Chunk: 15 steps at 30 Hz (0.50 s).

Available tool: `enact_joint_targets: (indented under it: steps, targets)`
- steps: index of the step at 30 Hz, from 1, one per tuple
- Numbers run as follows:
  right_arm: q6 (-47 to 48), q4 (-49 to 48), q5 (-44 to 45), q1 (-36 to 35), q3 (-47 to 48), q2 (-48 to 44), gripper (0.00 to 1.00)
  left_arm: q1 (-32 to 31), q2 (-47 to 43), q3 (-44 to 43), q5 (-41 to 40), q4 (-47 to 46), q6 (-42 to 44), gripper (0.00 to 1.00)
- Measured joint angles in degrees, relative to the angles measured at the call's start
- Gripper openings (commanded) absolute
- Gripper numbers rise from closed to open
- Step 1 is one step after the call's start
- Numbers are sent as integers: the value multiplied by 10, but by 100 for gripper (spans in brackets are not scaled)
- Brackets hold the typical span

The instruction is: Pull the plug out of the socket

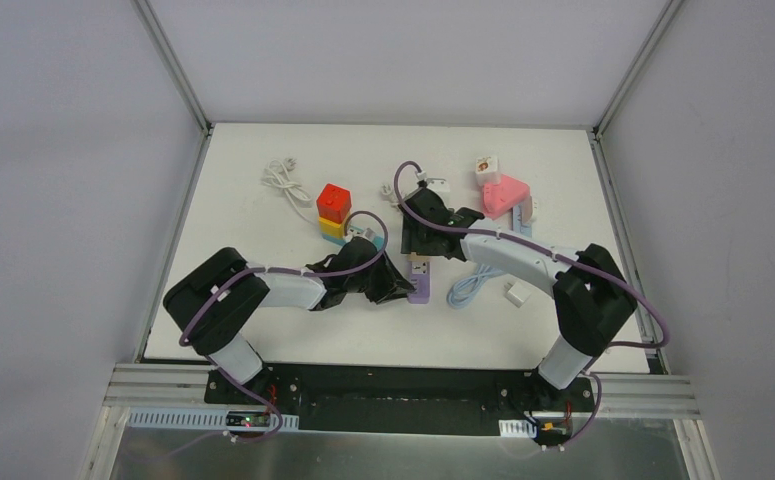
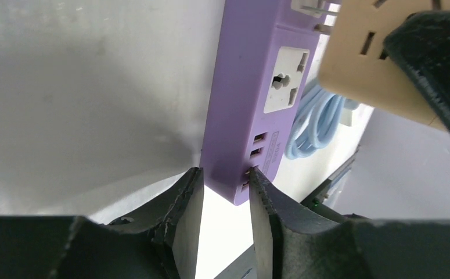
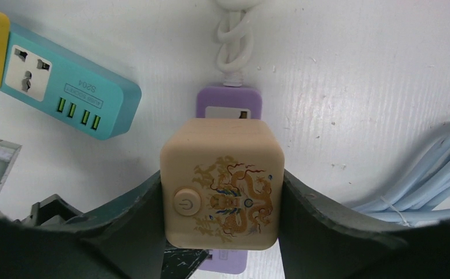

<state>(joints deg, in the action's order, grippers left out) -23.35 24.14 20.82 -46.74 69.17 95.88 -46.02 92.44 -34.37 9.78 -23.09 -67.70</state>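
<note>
White tabletop (image 1: 263, 330) within pale-walled enclosure; left gripper (image 2: 223, 174) clamped on near end of purple socket strip (image 2: 240, 99); right gripper (image 3: 221, 181) clenched around beige cube plug (image 3: 219, 163), above strip's far end. Raised enough to bare metal pins (image 2: 323, 27); judged nearly out, full clearance not discernible; remaining: complete upward pull. Plug round-cornered, dragon-printed, with circular power button; seemingly rigid, squarely gripped on opposite sides.

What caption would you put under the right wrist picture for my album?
Right gripper squeezing the beige dragon cube plug above the purple power strip, teal strip nearby.
</note>
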Motion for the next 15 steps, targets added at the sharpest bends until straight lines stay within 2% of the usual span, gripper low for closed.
enact_joint_targets:
  steps: [3, 10, 15]
  targets:
    - [-5, 12, -3, 6, 0, -10, 0, 0, -26, -6, -7, 49, 27, 45]
    - [-26, 24, -29, 65, -21, -111, 0, 0, -104, -62, -47, 232, 122, 81]
    - [-41, 36, -47, 119, -73, -188, 0, 0, -195, -98, -101, 337, 186, 95]
